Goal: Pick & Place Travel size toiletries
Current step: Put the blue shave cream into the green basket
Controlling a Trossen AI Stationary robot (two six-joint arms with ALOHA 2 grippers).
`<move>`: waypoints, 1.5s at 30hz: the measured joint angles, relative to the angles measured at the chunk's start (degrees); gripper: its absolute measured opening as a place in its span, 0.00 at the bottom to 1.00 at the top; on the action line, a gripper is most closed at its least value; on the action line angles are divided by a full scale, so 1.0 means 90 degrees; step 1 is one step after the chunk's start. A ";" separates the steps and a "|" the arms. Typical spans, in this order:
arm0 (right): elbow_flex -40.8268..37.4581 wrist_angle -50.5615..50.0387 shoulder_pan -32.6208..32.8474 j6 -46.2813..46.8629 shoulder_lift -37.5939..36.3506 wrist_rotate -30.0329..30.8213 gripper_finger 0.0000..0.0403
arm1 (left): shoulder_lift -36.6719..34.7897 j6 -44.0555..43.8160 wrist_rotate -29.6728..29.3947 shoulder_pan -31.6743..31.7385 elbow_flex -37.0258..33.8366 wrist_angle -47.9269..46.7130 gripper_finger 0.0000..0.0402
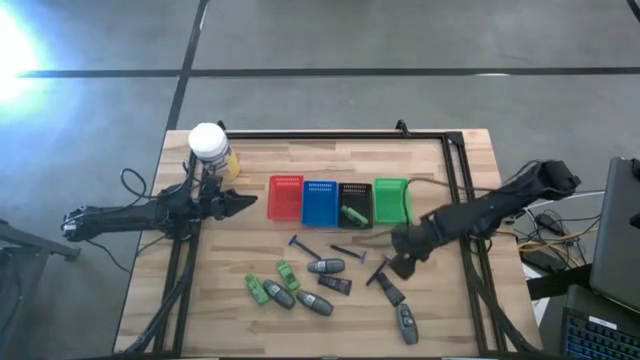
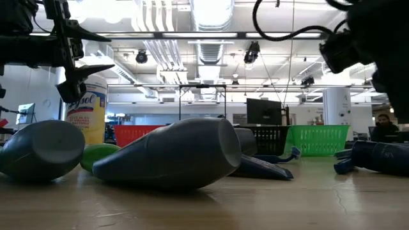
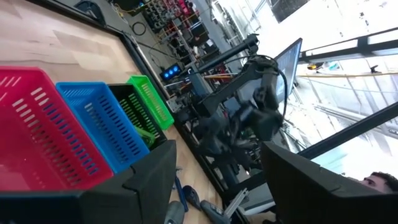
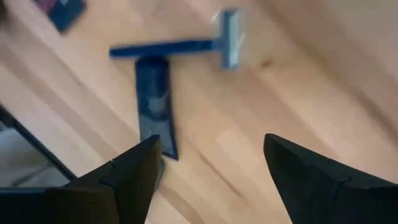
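The toiletries lie scattered on the near half of the table: green bottles (image 1: 258, 290), grey oval bottles (image 1: 325, 266), thin razors (image 1: 305, 246) and dark packets (image 1: 335, 285). One green bottle (image 1: 352, 215) lies in the black basket. My right gripper (image 1: 399, 264) is open and hovers over a blue razor (image 4: 180, 46) and a dark packet (image 4: 154, 106), touching neither. My left gripper (image 1: 240, 203) is open and held above the table, pointing at the red basket (image 1: 285, 198).
Red, blue (image 1: 320, 202), black (image 1: 355, 203) and green (image 1: 391, 200) slotted baskets stand in a row at mid-table. A white-lidded yellow jar (image 1: 210, 148) stands at the far left, just beyond my left gripper. A black frame (image 1: 330, 135) runs along the table's far and right edges.
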 joint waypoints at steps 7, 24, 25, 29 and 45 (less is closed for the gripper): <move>0.0352 0.0573 0.0736 -0.0437 0.1022 0.0474 0.76 | 0.0002 -0.0301 0.0042 0.0000 0.0000 -0.0051 0.59; 0.1829 0.0152 0.1164 0.0884 0.3327 0.1246 0.70 | 0.0034 -0.0327 0.0387 0.0000 0.0002 -0.0594 0.59; 0.1857 0.0118 0.1164 0.0891 0.3378 0.1251 0.68 | 0.0034 -0.0327 0.0392 0.0000 0.0002 -0.0591 0.59; 0.1986 -0.0118 0.1174 0.0861 0.3478 0.1266 0.55 | 0.0034 -0.0325 0.0391 0.0000 0.0002 -0.0593 0.59; 0.2038 -0.0594 0.1399 0.1571 0.1936 0.2264 0.15 | 0.0034 -0.0324 0.0389 0.0000 0.0002 -0.0594 0.59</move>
